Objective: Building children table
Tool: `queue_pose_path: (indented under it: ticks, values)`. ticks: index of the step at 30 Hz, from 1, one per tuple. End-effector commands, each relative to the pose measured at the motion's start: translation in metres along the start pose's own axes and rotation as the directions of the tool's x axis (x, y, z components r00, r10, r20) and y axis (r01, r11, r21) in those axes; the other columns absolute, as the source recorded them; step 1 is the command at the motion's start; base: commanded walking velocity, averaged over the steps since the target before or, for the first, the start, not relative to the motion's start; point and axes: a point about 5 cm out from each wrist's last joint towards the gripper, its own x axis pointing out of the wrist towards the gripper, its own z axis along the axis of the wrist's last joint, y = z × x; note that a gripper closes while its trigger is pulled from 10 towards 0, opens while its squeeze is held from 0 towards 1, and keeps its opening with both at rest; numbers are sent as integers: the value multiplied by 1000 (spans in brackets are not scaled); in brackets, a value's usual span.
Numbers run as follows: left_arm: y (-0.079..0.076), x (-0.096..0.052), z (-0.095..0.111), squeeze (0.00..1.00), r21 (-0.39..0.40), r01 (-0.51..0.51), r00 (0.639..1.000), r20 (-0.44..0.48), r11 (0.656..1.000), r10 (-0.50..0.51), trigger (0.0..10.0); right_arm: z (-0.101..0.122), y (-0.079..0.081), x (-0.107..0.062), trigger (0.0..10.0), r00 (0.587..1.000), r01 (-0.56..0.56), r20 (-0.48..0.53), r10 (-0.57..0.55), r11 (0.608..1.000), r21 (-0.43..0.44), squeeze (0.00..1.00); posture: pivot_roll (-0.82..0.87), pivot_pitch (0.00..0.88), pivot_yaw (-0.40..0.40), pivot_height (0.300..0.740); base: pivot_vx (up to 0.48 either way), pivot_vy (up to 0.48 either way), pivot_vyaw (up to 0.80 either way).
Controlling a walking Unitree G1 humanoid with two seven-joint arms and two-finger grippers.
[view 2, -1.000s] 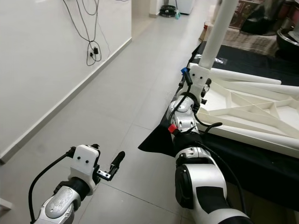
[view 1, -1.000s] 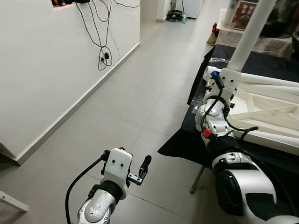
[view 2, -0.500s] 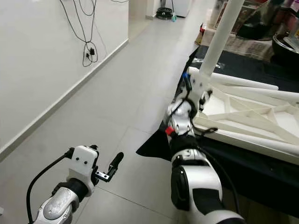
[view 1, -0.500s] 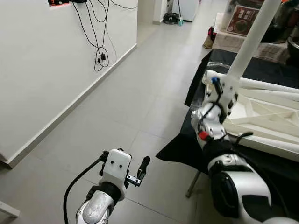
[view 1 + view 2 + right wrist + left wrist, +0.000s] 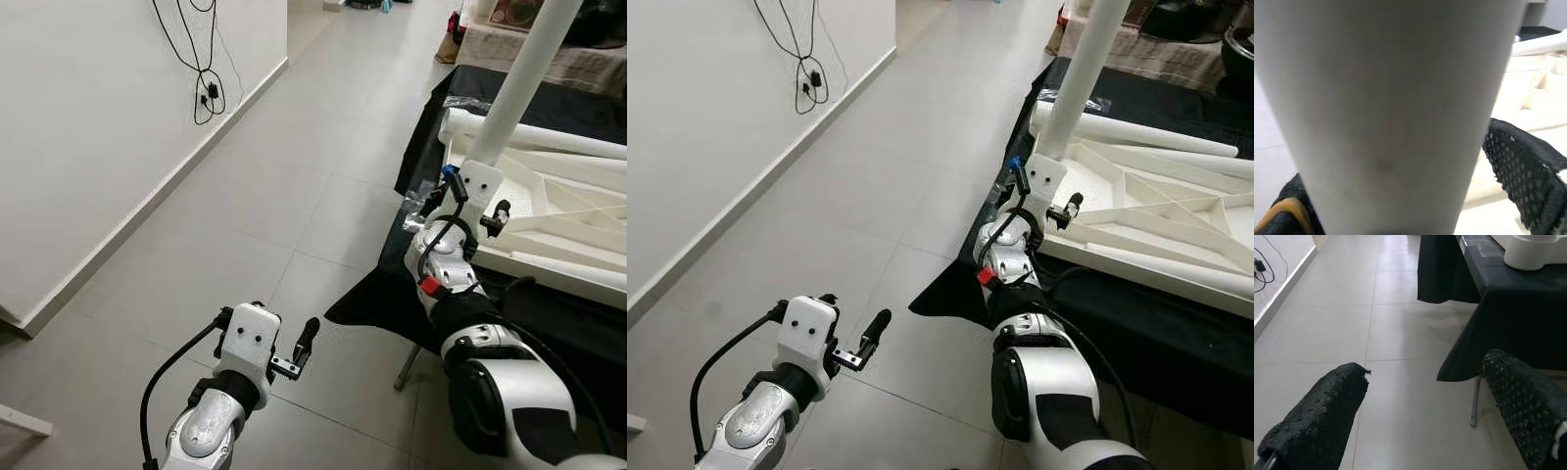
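Open around white leg (image 5: 524,83), right tool (image 5: 480,201); black cloth (image 5: 1136,323) beneath.

Worktop (image 5: 1176,323) draped in black cloth (image 5: 387,294) to my right, white upturned children's table frame (image 5: 1156,230) lying on it, pale tiled floor (image 5: 255,196) beside it

The white table leg (image 5: 519,83) is cut off by the top edge of the eye views, so its upper end cannot be seen. In the right wrist view it is blurred, and the right gripper's left finger is partly hidden behind it. The upturned white tabletop (image 5: 1176,220) is cut off at the right edge. The black cloth (image 5: 1176,323) conceals the stand beneath, apart from one thin metal leg (image 5: 409,364).
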Motion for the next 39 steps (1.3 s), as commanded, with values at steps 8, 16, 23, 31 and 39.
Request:
queue_pose_path:
  ticks: [8,16,23,31,39]
  values:
    - [0,1,-7,0,-8,7,999,-31,1000,-7,10000,8,-5,1,10000,980,-157,124,153,987,26,0,65,133,-46,740,0,0,0]
    - [0,2,-7,0,0,9,1000,-30,1000,-9,10000,7,-13,7,10000,906,-399,150,396,917,-13,0,62,136,-40,740,0,0,0]
    - [0,2,-7,0,3,10,1000,-27,1000,-10,10000,18,-23,22,10000,877,-466,146,458,885,26,0,63,139,-43,740,0,0,0]
    - [0,3,-6,0,4,9,1000,-26,1000,-9,10000,25,-24,27,10000,845,-528,138,517,847,66,0,66,140,-47,740,0,0,0]
    - [0,3,-6,0,4,7,1000,-24,1000,-7,10000,29,-18,27,10000,670,-743,80,738,665,79,0,64,142,-47,740,0,0,0]
